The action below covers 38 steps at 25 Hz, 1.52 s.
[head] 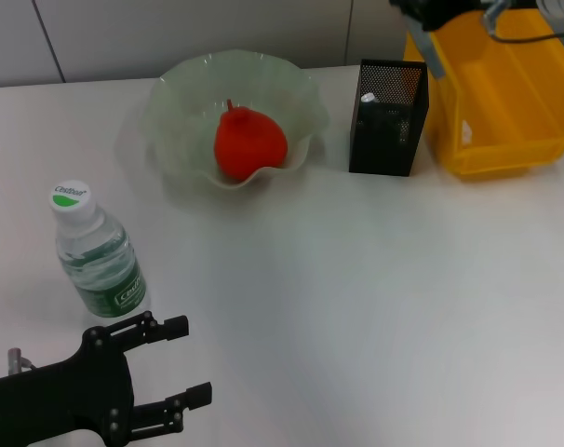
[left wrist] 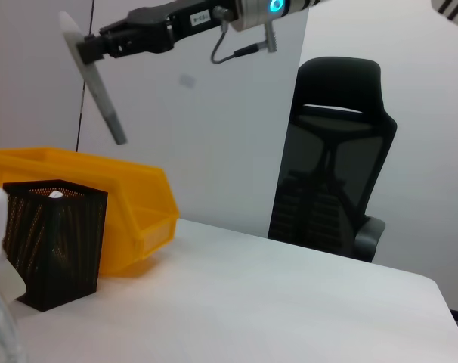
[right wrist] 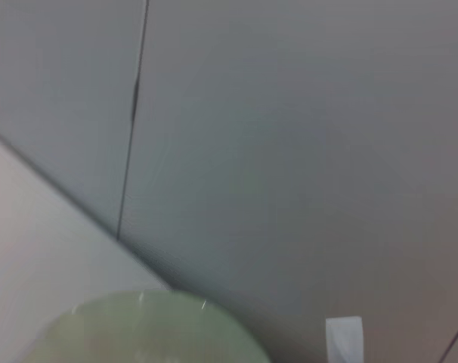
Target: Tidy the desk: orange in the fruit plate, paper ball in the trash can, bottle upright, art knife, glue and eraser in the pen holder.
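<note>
While bottle (head: 96, 253) stands upright, white desk (head: 356, 298) meets grey wall (head: 170, 37).

A white surface (head: 356, 279) fills the foreground. Behind it stands a grey panelled wall (left wrist: 214, 136) with thin dark vertical seams. A black office chair (left wrist: 331, 151) with a tall back sits beyond the surface's far edge, against that wall.

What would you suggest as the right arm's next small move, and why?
Probably lower the right pincer toward the pen holder: it holds what looks like the art knife high up, not yet in the holder. The left pincer sits open near the bottle.
</note>
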Each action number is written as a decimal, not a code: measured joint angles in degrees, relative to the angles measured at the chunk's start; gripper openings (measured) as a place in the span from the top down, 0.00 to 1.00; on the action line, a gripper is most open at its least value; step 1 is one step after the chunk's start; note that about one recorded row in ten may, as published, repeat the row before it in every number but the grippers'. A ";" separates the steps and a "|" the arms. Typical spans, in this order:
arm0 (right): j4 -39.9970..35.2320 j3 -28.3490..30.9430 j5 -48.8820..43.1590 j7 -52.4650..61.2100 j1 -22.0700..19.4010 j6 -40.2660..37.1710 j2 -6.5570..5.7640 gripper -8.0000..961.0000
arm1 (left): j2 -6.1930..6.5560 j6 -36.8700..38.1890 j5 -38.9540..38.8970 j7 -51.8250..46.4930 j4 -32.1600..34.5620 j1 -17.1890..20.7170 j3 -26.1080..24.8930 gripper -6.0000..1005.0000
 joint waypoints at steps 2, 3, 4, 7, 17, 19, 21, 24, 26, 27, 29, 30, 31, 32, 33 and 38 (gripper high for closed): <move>3.04 -0.05 3.30 -3.44 -0.55 4.22 -0.08 0.85 | -0.02 -0.03 -0.07 -0.56 -0.01 0.13 -0.27 0.21; 4.47 -0.05 4.76 -5.05 -0.76 6.09 -0.10 0.85 | -0.04 -0.04 -0.08 -0.71 -0.03 0.14 -0.27 0.21; 5.91 -0.07 5.94 -6.41 -0.90 7.56 -0.10 0.85 | -0.04 -0.04 -0.08 -0.78 -0.05 0.16 -0.27 0.21; 10.69 -0.04 8.04 -8.96 -0.44 11.10 -0.16 0.85 | -0.06 -0.04 -0.25 -0.87 -0.31 0.22 -0.27 0.21; 20.22 -0.85 10.76 -15.32 1.41 16.54 -0.07 0.85 | 0.02 -0.04 -0.86 -0.91 -0.79 0.23 -0.42 0.21; 22.19 -0.80 12.28 -16.40 1.90 17.40 -0.15 0.85 | 0.03 -0.05 -0.98 -0.91 -0.78 0.23 -0.42 0.21; 24.66 -0.31 13.17 -16.52 3.03 17.73 -0.23 0.85 | 0.03 -0.07 -1.20 -0.91 -0.77 0.23 -0.42 0.21; 26.26 -0.23 13.22 -16.54 3.89 17.72 -0.28 0.83 | 0.03 -0.09 -1.39 -1.02 -0.77 0.22 -0.42 0.21; 27.17 -0.20 13.09 -16.69 4.35 17.78 -0.28 0.80 | 0.03 -0.09 -1.40 -1.27 -0.77 0.18 -0.42 0.21; 27.44 -0.20 12.98 -16.75 4.45 17.83 -0.28 0.78 | 0.03 -0.09 -1.40 -1.32 -0.77 0.18 -0.42 0.21; 27.61 -0.05 12.91 -16.79 4.54 17.86 -0.28 0.75 | 0.03 -0.08 -1.40 -1.36 -0.77 0.18 -0.42 0.21; 27.59 0.19 12.90 -16.80 4.54 17.72 -0.28 0.74 | 0.03 -0.07 -1.40 -1.36 -0.77 0.19 -0.42 0.21; 27.32 0.53 12.91 -16.80 4.46 17.27 -0.27 0.72 | 0.04 -0.05 -1.42 -1.36 -0.77 0.21 -0.42 0.21; 26.65 0.94 12.97 -16.79 4.22 16.39 -0.26 0.71 | 0.06 0.02 -1.45 -1.34 -0.77 0.28 -0.50 0.21; 25.48 1.57 13.20 -16.78 3.71 14.83 -0.26 0.69 | 0.09 0.10 -1.46 -1.34 -0.76 0.35 -0.62 0.21; 17.47 5.73 19.49 -18.01 -1.11 -0.33 -0.29 0.49 | 0.23 0.55 -1.49 -1.43 -0.73 0.54 -0.87 0.21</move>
